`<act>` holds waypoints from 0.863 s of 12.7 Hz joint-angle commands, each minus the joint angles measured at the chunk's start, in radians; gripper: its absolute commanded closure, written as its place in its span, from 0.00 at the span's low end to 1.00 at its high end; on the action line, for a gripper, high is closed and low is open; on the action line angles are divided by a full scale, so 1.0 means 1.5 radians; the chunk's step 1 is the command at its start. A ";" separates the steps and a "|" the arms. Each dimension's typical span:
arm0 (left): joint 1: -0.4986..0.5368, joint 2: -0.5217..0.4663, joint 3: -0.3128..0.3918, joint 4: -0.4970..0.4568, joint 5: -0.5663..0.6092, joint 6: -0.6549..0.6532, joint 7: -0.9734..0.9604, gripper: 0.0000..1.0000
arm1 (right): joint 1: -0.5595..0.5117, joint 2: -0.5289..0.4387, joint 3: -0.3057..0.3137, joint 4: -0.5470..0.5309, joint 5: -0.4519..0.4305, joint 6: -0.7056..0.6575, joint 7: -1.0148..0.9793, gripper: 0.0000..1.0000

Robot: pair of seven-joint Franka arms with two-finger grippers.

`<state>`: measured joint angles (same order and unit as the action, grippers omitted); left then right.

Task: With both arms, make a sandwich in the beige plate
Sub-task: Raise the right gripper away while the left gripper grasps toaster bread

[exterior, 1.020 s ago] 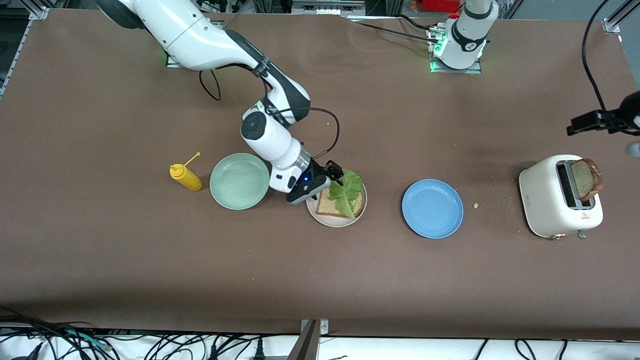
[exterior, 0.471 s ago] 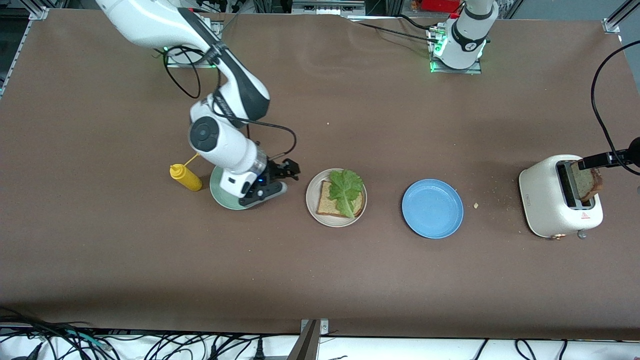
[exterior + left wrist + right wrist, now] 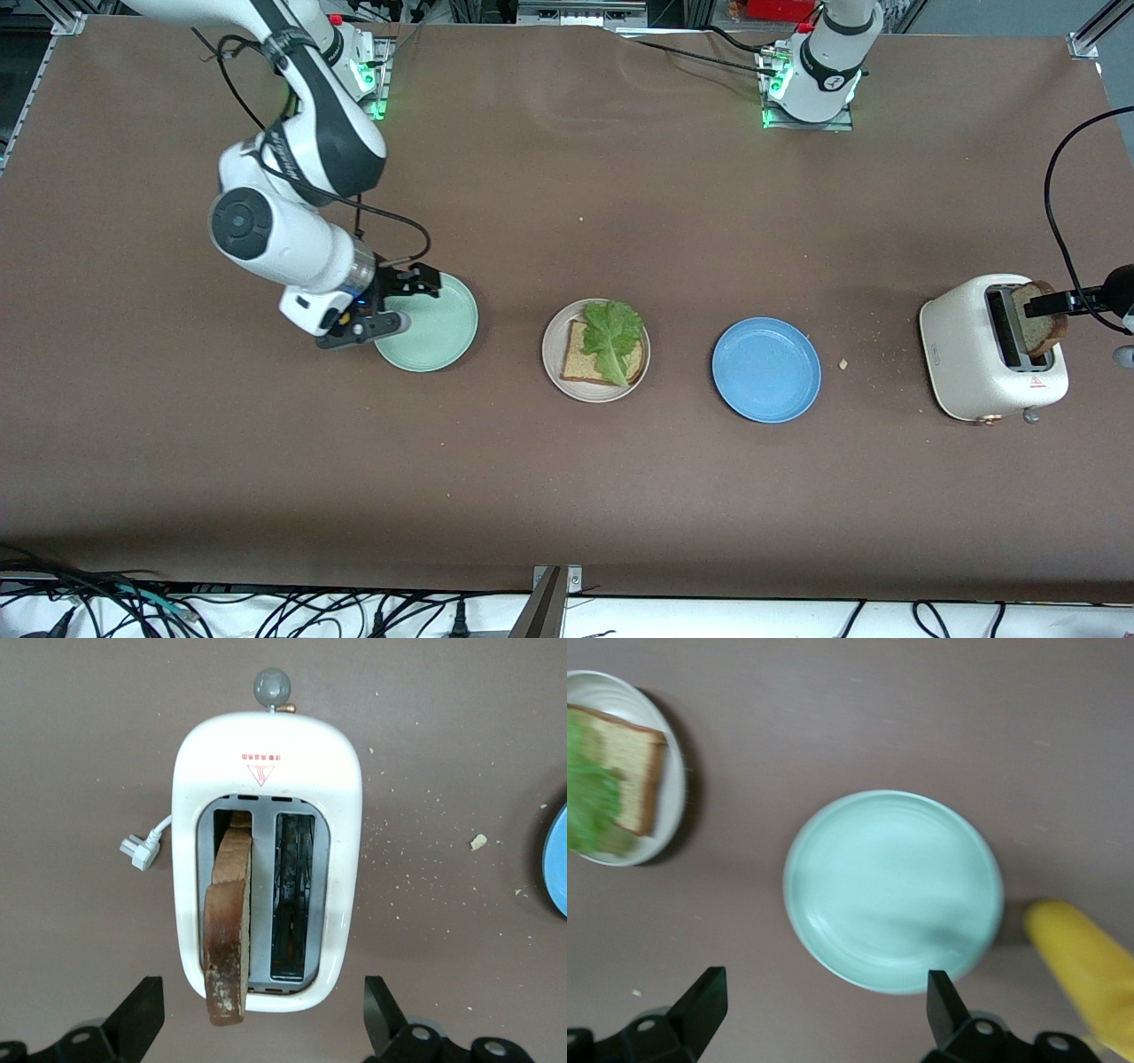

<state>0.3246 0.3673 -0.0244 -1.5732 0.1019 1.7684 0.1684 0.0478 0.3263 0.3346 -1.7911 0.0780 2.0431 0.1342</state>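
Brown table (image 3: pixel 567 496), right gripper (image 3: pixel 403 306) retreated over mint plate (image 3: pixel 438 337)

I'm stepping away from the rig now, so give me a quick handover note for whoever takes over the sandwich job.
Right pincer: open, empty, over the mint-green plate.
Left pincer: open, empty, over the toaster.
Beige plate: holds one bread slice with the lettuce leaf on it.
Second bread slice: stands in a toaster slot.
Done: base slice and lettuce placed.
Left: lift the second slice out and set it on the lettuce.
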 commanded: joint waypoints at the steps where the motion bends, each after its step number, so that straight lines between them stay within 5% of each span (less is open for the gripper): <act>1: 0.002 0.013 -0.003 -0.009 0.027 0.025 0.016 0.02 | -0.049 -0.060 0.009 -0.030 -0.057 -0.050 -0.015 0.00; 5: 0.001 0.039 -0.003 -0.026 0.057 0.040 0.017 0.18 | -0.078 -0.097 -0.017 -0.022 -0.084 -0.103 -0.081 0.00; 6: 0.001 0.045 -0.004 -0.027 0.087 0.038 0.017 0.38 | -0.078 -0.105 -0.025 -0.019 -0.096 -0.113 -0.090 0.00; 8: -0.002 0.042 -0.004 -0.024 0.090 0.019 0.018 1.00 | -0.078 -0.112 -0.036 -0.009 -0.135 -0.124 -0.096 0.00; 11: -0.003 0.027 -0.006 -0.015 0.088 -0.012 0.018 1.00 | -0.077 -0.112 -0.065 0.024 -0.148 -0.161 -0.101 0.00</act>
<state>0.3241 0.4378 -0.0282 -1.6012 0.2036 1.7820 0.1807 -0.0659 0.1701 0.2612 -1.7862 -0.1284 1.8497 0.0041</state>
